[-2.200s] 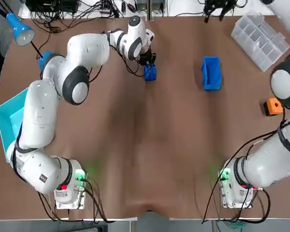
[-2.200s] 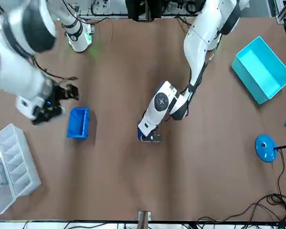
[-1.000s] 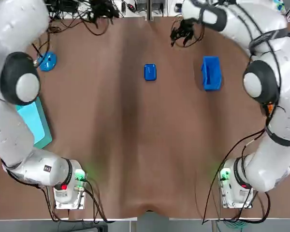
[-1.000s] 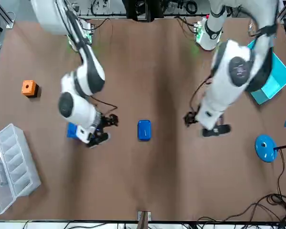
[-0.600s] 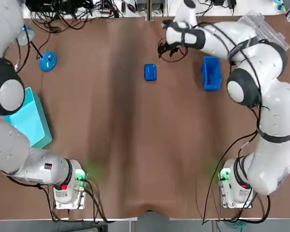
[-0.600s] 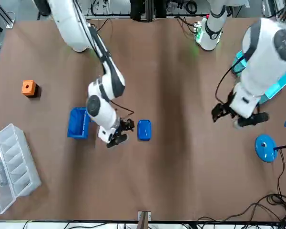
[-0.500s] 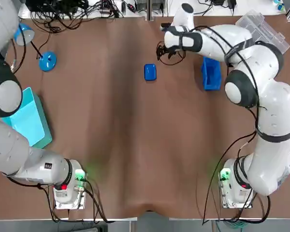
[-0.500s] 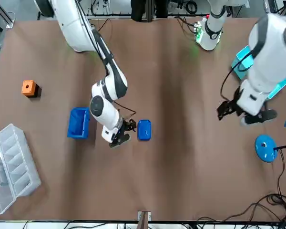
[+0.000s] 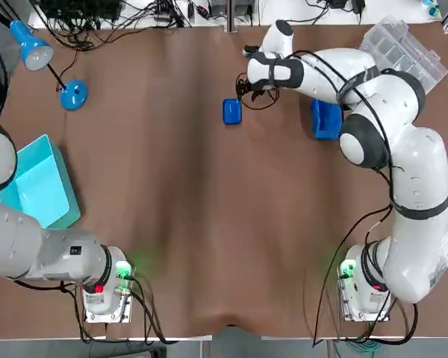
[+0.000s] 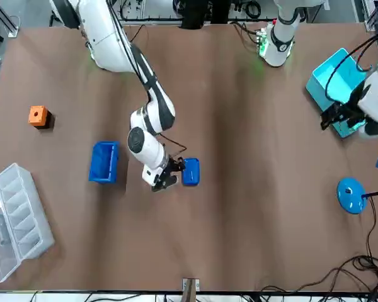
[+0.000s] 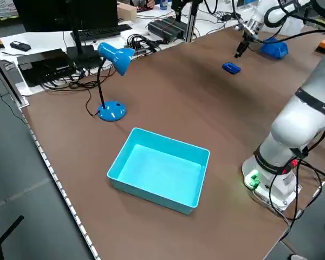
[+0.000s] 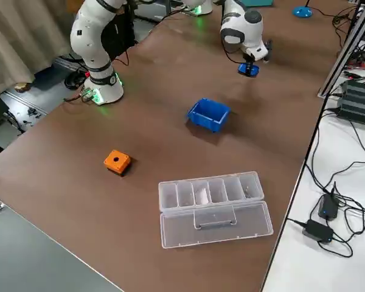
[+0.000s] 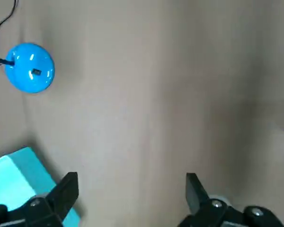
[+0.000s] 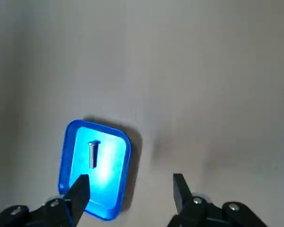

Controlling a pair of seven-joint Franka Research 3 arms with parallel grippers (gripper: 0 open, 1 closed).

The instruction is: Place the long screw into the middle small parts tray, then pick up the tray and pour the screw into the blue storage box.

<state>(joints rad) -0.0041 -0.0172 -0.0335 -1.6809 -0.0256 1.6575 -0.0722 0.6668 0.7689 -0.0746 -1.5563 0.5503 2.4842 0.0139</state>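
The small blue parts tray (image 9: 232, 111) lies flat on the brown table at mid-back, with the long silver screw (image 14: 93, 154) lying inside it. My right gripper (image 14: 129, 189) hovers open just beside the tray (image 14: 94, 168), one of its fingers (image 14: 78, 194) over the tray's near rim; it stands close against the tray (image 10: 190, 171) in the front view, where the right gripper (image 10: 171, 171) shows low. The blue storage box (image 10: 104, 162) rests to the right of the tray, on the robot's right side. My left gripper (image 13: 130, 189) is open and holds nothing, far off over the teal bin (image 10: 346, 88).
A blue desk lamp (image 11: 111, 81) stands at the back left. An orange block (image 12: 117, 161) and a clear compartment organizer (image 12: 213, 207) lie at the table's right side. Cables run along the back edge.
My left gripper let go of the screw over the tray and swung away left to the teal bin. My right gripper swept in from the right, past the blue box, to the tray's side.
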